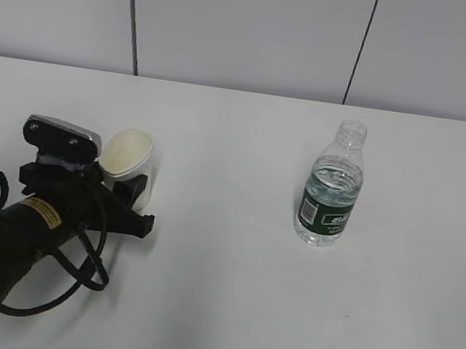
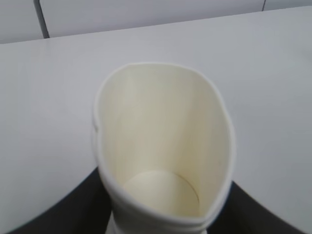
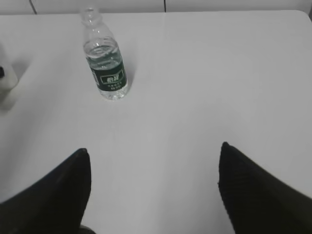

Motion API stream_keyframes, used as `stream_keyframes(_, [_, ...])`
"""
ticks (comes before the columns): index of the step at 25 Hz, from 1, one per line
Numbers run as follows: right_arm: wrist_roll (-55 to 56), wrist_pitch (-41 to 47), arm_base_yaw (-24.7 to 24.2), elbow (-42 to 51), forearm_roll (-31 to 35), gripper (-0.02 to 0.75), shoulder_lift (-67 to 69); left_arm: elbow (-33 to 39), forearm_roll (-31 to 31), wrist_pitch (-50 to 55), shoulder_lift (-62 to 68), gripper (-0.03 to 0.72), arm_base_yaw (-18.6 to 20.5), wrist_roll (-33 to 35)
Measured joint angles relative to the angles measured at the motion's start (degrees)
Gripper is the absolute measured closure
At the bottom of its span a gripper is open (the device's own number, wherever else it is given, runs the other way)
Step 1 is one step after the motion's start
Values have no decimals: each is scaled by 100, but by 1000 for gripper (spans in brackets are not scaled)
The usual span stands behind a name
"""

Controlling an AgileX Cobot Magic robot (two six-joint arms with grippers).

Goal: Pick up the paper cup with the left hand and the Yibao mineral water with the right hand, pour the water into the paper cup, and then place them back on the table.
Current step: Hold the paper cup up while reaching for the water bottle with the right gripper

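- We see the left end effector [image 1: 130, 187] clenched on the paper cup [image 1: 128, 163]; in the left wrist view the cup's rim [image 2: 163, 141] is squeezed out of round between the two dark fingers [image 2: 63, 207].
- The cup sits at the left of the white surface [image 1: 223, 296], tilted a little, its open mouth showing a dry cream inside.
- The left arm [image 1: 13, 238], black with a yellow sticker, reaches in from the lower left corner.
- We see the right end effector [image 3: 153, 161] released, its fingers [image 3: 58, 190] spread wide over bare surface, holding nothing.
- The Yibao mineral water [image 1: 332, 189] stands upright and capless right of centre, well apart from both end effectors.
- Water [image 1: 336, 177] fills the bottle to just above its green label.
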Motion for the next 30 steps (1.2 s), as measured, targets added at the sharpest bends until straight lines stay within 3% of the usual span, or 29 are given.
stream_keyframes(9, [-344,-1143,0,-11,607,132,742,0,72,0,0,343,0,0])
stream_keyframes(18, [-1036,-2952,0,-11,587,141,1250,0,78,0,0,344,0,0])
stream_keyframes(30, [-1344,-5381,0,123,589,145,3145,0,78,0,0,345,0,0])
